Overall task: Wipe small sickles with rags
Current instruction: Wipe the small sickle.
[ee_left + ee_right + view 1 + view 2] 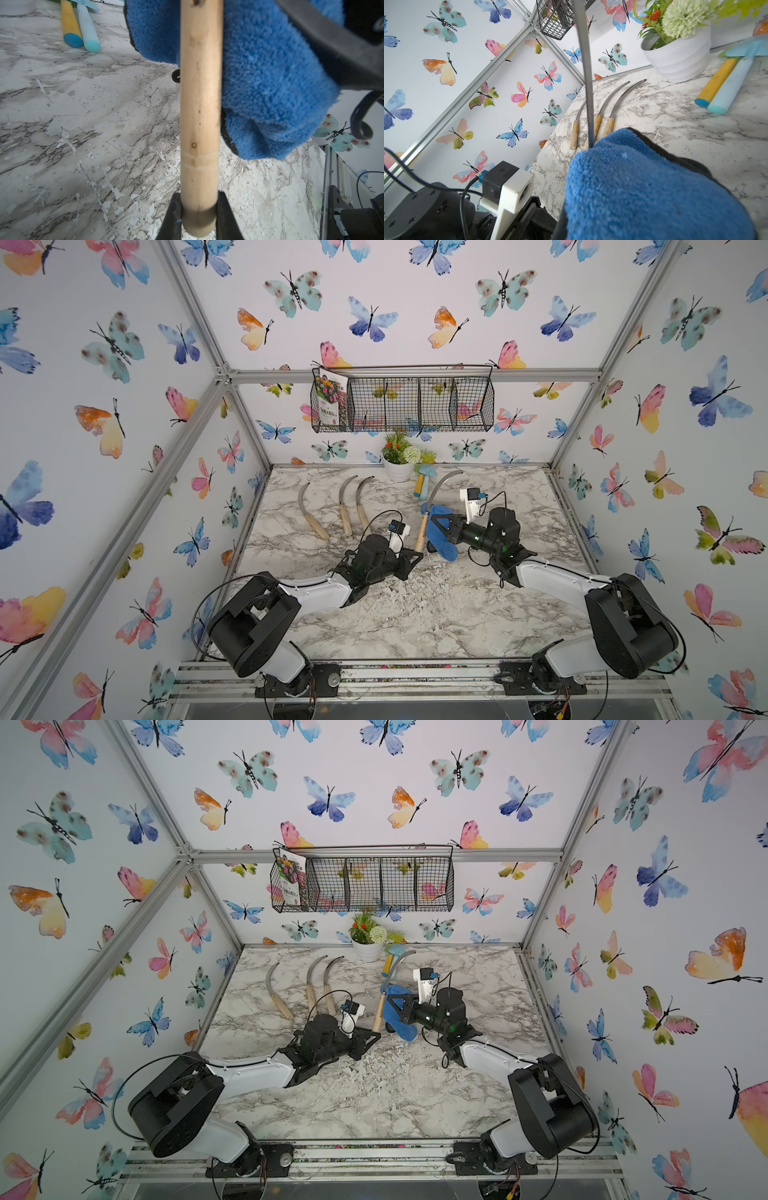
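Observation:
One small sickle [422,531] is held up off the marble table, its grey blade [584,62] pointing toward the back wall. My left gripper [199,199] is shut on the butt end of its pale wooden handle [199,104]. The blue rag [446,549] is folded around the sickle where handle meets blade, and my right gripper [434,526] is shut on that rag [643,187], which hides its fingers in the right wrist view. Three more sickles [309,510] [345,506] [362,502] lie side by side at the table's back left.
A white pot of artificial flowers [398,466] stands at the back edge. Garden tools with yellow and light-blue handles lie beside it, close to the raised blade. A black wire basket [403,404] holding a seed packet hangs on the back wall.

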Robot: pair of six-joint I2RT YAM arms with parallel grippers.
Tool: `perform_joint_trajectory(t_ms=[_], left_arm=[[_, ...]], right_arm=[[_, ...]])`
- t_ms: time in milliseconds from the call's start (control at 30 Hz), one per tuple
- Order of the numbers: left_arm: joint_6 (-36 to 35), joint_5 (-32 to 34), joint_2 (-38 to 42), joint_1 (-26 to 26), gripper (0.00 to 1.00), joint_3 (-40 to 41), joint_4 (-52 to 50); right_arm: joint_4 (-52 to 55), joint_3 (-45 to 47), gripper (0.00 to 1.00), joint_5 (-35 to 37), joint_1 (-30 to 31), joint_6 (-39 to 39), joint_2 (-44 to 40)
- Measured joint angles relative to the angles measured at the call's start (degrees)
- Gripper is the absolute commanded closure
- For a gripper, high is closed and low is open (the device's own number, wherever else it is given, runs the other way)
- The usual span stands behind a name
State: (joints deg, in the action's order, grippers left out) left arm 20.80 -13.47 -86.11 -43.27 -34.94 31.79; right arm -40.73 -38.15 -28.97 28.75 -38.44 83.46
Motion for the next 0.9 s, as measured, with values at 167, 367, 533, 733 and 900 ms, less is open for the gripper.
perform_joint_trajectory(t_ms=[167, 367, 533, 733, 900], left_arm=[[0.0, 0.0, 0.0, 0.0, 1.0, 0.0, -1.2], [0.0, 0.0, 0.0, 0.0, 1.0, 0.0, -2.6], [0.0, 0.0, 0.0, 0.0, 1.0, 0.0, -2.0], [0.0, 0.0, 0.0, 0.0, 1.0, 0.0, -1.0], [0.1, 0.5, -0.1, 0.1, 1.0, 0.0, -0.3]], right_arm=[[-3.1, 6.5, 0.98, 1.2, 3.8, -1.0, 0.0], [-4.7, 12.0, 0.98, 4.0, 9.7, -1.8, -0.2], [-4.3, 12.3, 0.98, 5.9, 10.0, -2.0, -2.0], [-3.1, 8.7, 0.98, 4.7, 6.9, -1.9, -1.5], [-1.0, 2.0, 0.98, 2.4, 2.8, -1.5, 0.2]])
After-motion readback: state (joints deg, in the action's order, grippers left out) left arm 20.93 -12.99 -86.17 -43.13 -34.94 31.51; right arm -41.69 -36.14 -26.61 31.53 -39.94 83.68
